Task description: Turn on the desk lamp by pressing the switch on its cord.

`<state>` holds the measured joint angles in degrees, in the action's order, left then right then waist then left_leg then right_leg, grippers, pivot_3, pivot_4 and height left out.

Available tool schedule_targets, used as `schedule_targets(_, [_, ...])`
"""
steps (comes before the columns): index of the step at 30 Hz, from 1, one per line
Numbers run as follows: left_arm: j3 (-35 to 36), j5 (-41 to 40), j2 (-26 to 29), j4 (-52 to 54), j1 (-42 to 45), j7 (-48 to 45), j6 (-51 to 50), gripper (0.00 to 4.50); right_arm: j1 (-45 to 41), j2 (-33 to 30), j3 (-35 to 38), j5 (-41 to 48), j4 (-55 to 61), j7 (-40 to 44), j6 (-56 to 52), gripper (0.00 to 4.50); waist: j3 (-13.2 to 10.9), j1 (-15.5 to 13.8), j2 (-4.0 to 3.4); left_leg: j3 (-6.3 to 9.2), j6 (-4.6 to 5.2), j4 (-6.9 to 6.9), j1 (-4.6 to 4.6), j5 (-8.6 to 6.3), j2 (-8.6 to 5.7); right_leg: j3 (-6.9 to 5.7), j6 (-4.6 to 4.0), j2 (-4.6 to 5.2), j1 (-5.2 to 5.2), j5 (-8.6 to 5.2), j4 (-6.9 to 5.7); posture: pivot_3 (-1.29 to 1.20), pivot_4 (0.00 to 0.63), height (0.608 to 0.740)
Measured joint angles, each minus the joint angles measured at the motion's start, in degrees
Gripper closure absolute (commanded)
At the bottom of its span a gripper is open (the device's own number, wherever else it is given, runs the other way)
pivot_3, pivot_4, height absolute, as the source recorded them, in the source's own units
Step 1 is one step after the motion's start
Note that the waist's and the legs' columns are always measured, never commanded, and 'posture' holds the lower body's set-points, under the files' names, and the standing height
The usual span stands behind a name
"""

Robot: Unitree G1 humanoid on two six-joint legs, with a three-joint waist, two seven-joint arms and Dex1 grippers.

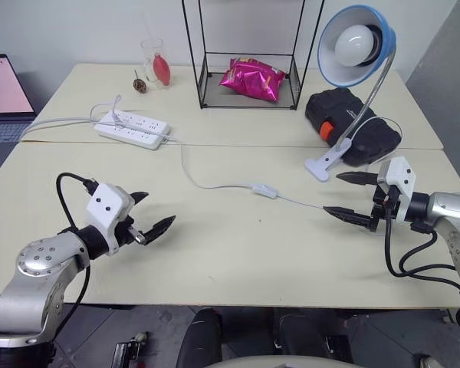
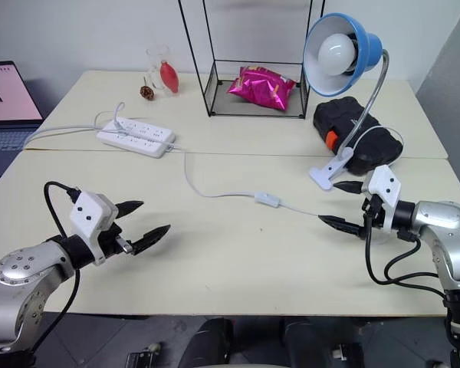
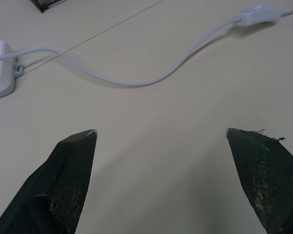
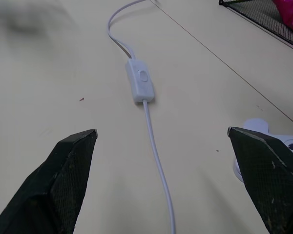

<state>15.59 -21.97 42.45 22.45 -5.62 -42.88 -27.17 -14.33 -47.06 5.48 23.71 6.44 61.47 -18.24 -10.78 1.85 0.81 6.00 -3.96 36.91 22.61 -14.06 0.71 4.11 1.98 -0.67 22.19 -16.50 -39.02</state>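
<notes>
The desk lamp (image 1: 356, 46), blue shade on a silver gooseneck, stands at the back right on its white clip base (image 1: 326, 162). Its thin white cord (image 1: 215, 184) runs across the middle of the table, and the small white switch (image 1: 264, 189) lies on it. My right gripper (image 1: 332, 193) is open just right of the switch, pointing at it, with the cord passing between its fingers; the right wrist view has the switch (image 4: 140, 82) ahead of the fingertips. My left gripper (image 1: 159, 208) is open and empty at the front left, well away from the switch (image 3: 256, 13).
A white power strip (image 1: 132, 129) lies at the back left. A black wire rack (image 1: 207, 84) holds a pink bag (image 1: 251, 79). A black case (image 1: 353, 123) sits behind the clip base. A laptop (image 1: 4, 100) is at the far left and a glass (image 1: 157, 65) at the back.
</notes>
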Motion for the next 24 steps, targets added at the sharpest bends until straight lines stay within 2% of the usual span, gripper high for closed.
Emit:
schedule_targets(13, [0.0,1.1,0.5,0.2,1.0,0.1,1.5,0.11,0.0,0.0,0.0,0.0,0.0,-0.2,0.0,0.0,0.0,0.0,0.0,0.0,0.0,0.0,0.0,0.0,0.0,0.0,0.0,0.0,0.0,0.0,0.0,0.0,0.15,0.74])
schedule_targets(19, [0.5,-0.7,0.0,0.2,2.0,-1.9,5.1,0.11,0.0,0.0,0.0,0.0,0.0,-0.3,0.0,0.0,0.0,0.0,0.0,0.0,0.0,0.0,0.0,0.0,0.0,0.0,0.0,0.0,0.0,0.0,0.0,0.0,0.15,0.74])
schedule_targets(24, [0.6,-3.4,0.1,0.0,2.7,-3.1,3.1,0.11,0.0,0.7,0.0,0.0,0.0,-1.1,0.0,0.0,0.0,0.0,0.0,0.0,0.0,0.01,0.0,0.0,0.0,0.0,0.0,0.0,0.0,0.0,0.0,0.0,0.15,0.74])
